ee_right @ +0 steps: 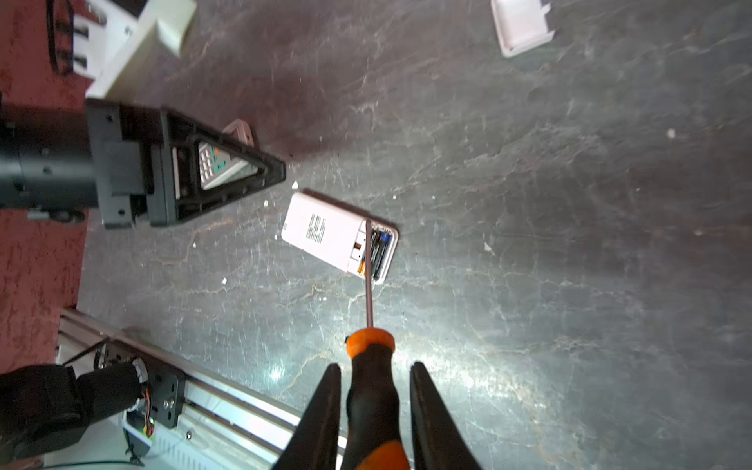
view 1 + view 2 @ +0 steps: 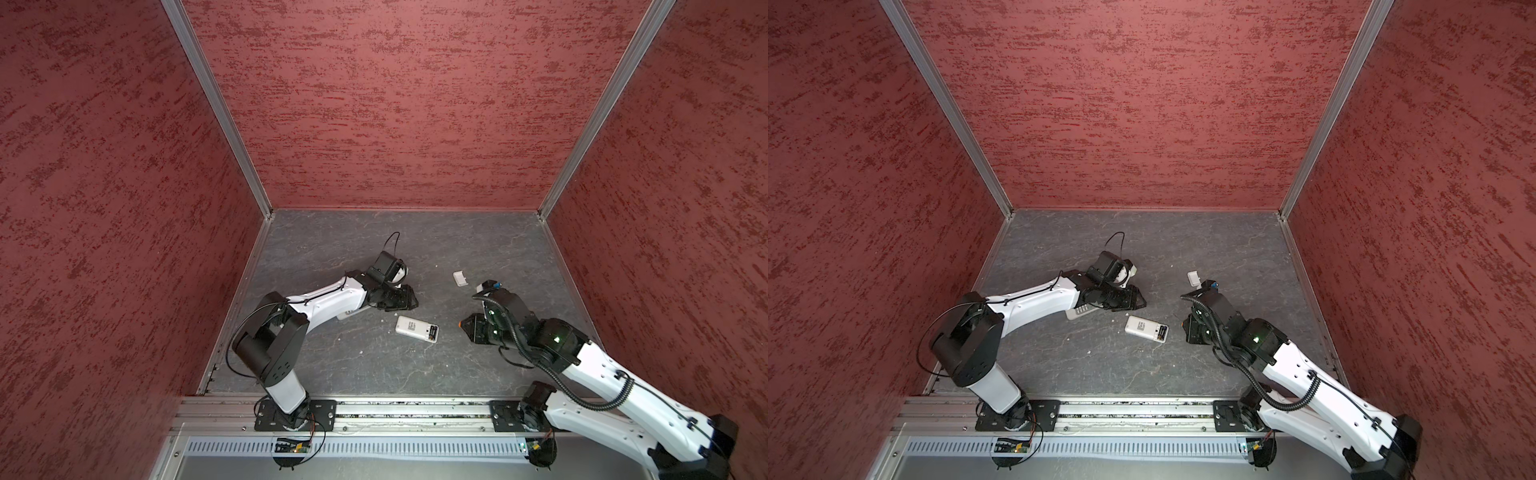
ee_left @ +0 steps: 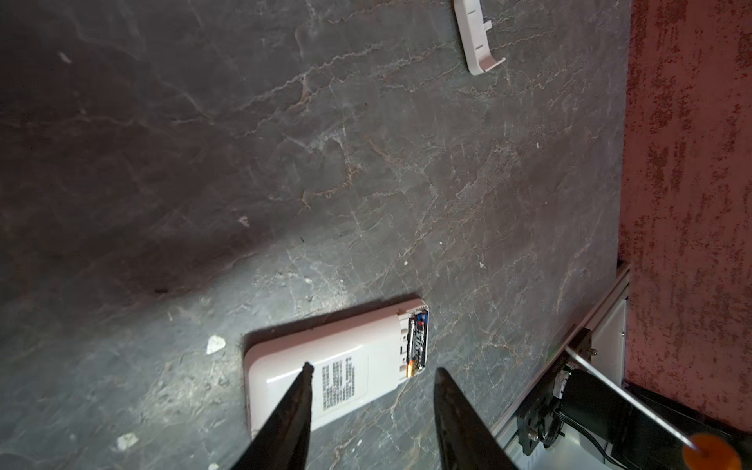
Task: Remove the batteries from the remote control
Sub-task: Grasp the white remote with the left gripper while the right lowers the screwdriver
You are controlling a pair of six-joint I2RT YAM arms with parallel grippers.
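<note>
Centred on the grey stone-look counter, a white plastic remote control lies face down, thin dark batteries in its open 4 o'clock end. At its 10 o'clock the left end effector hangs spread, empty; at 3 o'clock the right end effector pinches an orange-and-black screwdriver.

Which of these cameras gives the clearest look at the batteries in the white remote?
The left wrist view: the batteries lie close and uncovered in the open remote. In the right wrist view they sit farther off and the screwdriver shaft overlaps their compartment. In both top views they are only a tiny dark patch.
</note>
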